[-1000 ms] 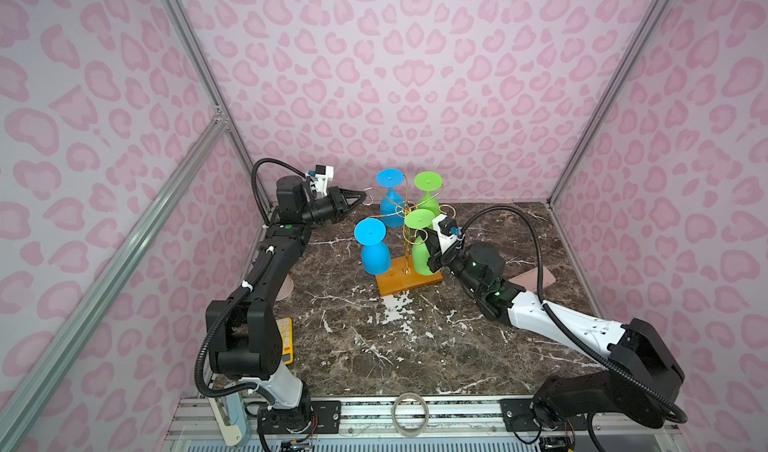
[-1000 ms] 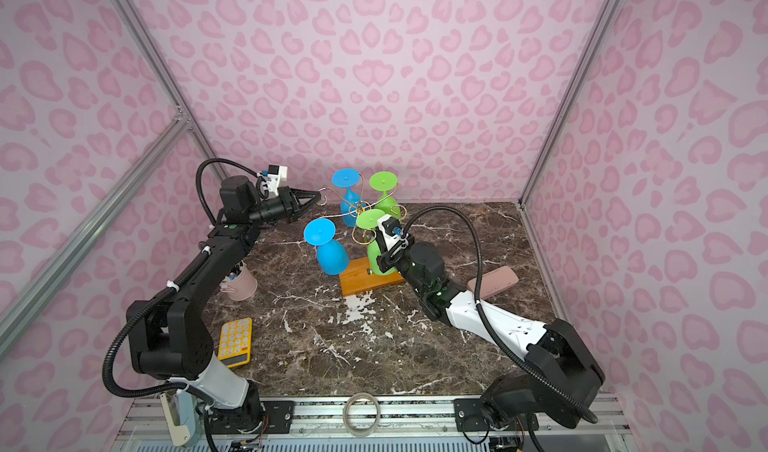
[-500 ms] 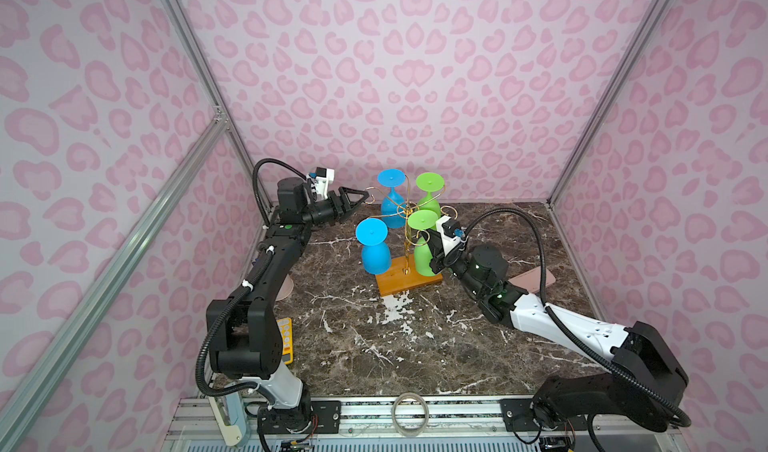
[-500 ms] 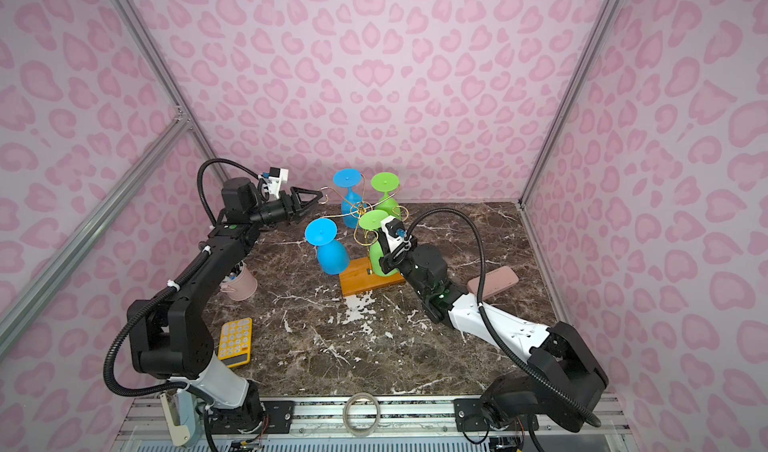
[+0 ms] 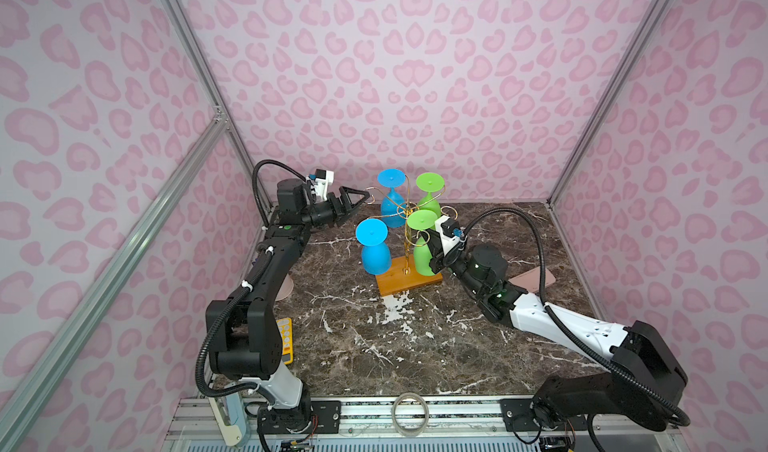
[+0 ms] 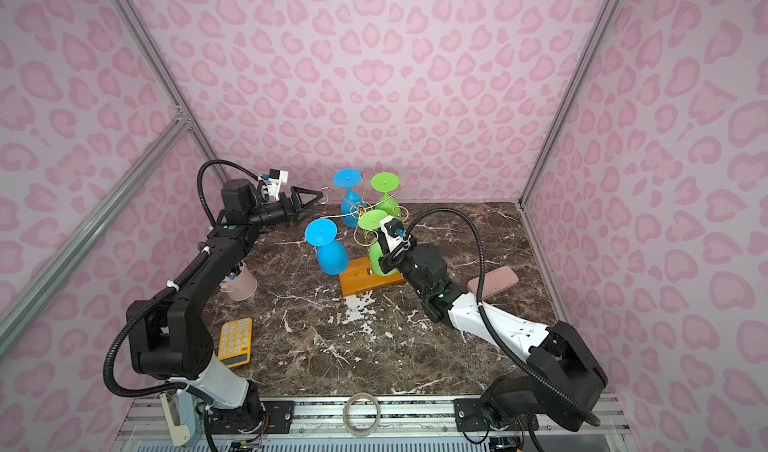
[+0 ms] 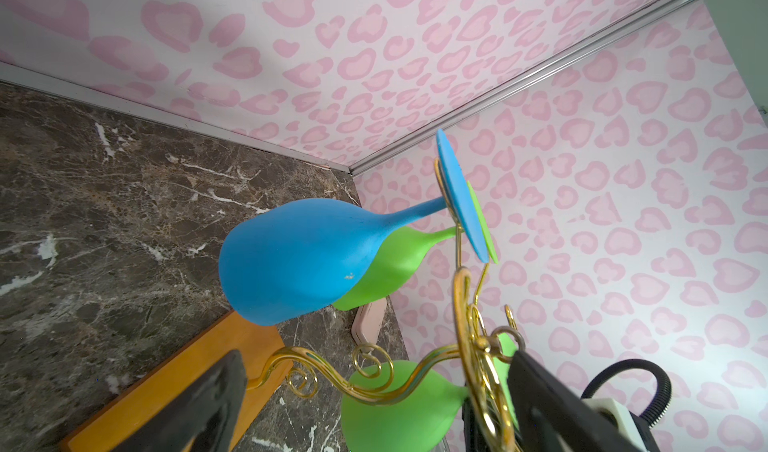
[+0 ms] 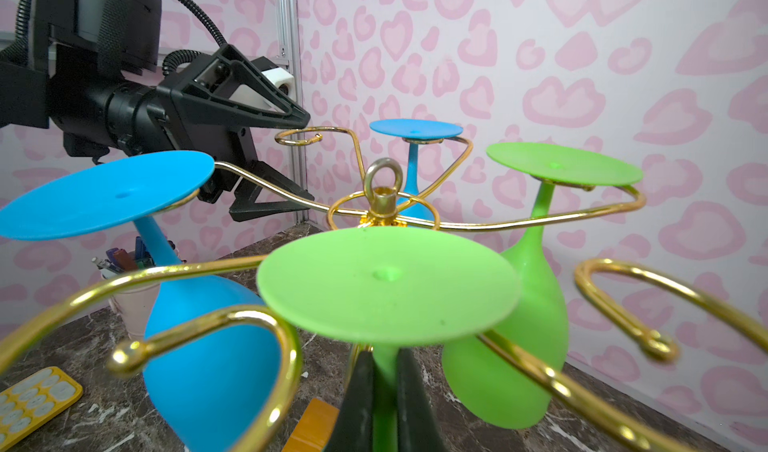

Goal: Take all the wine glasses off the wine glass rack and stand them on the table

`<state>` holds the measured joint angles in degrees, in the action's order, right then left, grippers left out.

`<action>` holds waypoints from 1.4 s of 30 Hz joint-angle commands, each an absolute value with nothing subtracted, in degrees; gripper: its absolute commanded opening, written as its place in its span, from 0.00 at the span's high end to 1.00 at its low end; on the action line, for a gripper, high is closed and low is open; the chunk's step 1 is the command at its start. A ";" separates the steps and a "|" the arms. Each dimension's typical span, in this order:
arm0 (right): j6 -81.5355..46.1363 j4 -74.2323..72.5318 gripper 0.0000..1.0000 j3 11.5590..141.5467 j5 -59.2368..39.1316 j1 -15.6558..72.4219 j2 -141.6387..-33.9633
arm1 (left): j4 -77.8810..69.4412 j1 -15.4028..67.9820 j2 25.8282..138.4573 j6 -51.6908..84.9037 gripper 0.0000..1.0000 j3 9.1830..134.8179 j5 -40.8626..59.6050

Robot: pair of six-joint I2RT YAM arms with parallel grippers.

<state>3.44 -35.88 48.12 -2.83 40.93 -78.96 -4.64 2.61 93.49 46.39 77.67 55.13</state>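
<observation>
Both top views look steeply down from high at the front toward the back wall [image 5: 415, 76], holding the whole worktop [image 5: 415, 346] and, mid-frame, the wine glass rack [image 5: 405, 238]. The left wrist view sits close beside the rack, seemingly rolled sideways. The right wrist view looks level across its top from just beside; all four share the rack.
</observation>
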 commanded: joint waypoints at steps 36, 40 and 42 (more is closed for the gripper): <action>4.66 -37.36 1.00 47.39 -1.86 40.95 -77.64 | -14.74 2.55 85.66 38.60 0.02 73.13 52.32; 4.83 -37.28 1.00 46.69 -1.28 40.94 -76.70 | -14.77 2.53 85.09 38.07 0.02 72.86 51.87; 5.09 -37.06 1.00 46.37 -1.70 40.96 -76.16 | -14.77 2.55 84.86 37.89 0.02 72.82 51.69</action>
<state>4.34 -36.56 47.03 -1.69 40.93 -76.58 -12.21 2.57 85.80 39.03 73.08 52.05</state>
